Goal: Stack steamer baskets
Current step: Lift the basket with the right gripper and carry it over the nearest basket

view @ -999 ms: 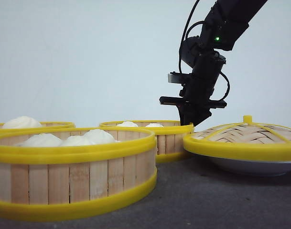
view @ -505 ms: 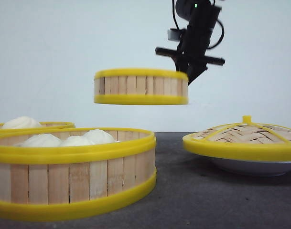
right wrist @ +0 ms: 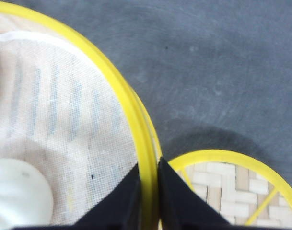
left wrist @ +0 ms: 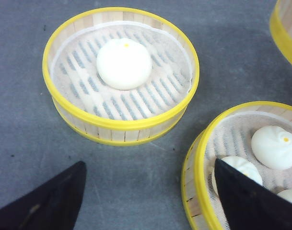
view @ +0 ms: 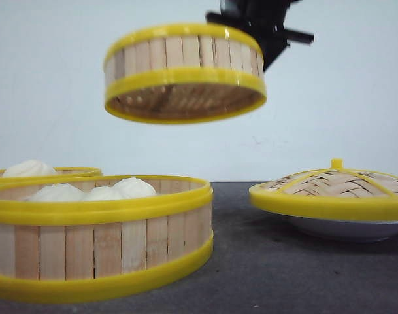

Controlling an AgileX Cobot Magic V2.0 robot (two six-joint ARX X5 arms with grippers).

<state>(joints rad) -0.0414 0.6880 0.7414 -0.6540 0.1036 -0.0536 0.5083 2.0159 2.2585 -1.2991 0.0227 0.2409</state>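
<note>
Even, bright, diffuse lighting; soft shadow beneath the lid point(right wrist: 232, 191) in the right wrist view; near basket point(view: 100, 235) slightly soft-focused, no glare.

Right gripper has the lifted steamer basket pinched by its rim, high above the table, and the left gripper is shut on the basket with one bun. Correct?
Not quite. The left gripper is open and holds nothing; in the left wrist view the one-bun basket sits apart on the table. The rest stands: the right gripper pinches the lifted basket by its rim.

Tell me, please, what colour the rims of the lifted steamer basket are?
Glossy yellow, top and bottom, on the lifted steamer basket; the front view shows it best.
</note>
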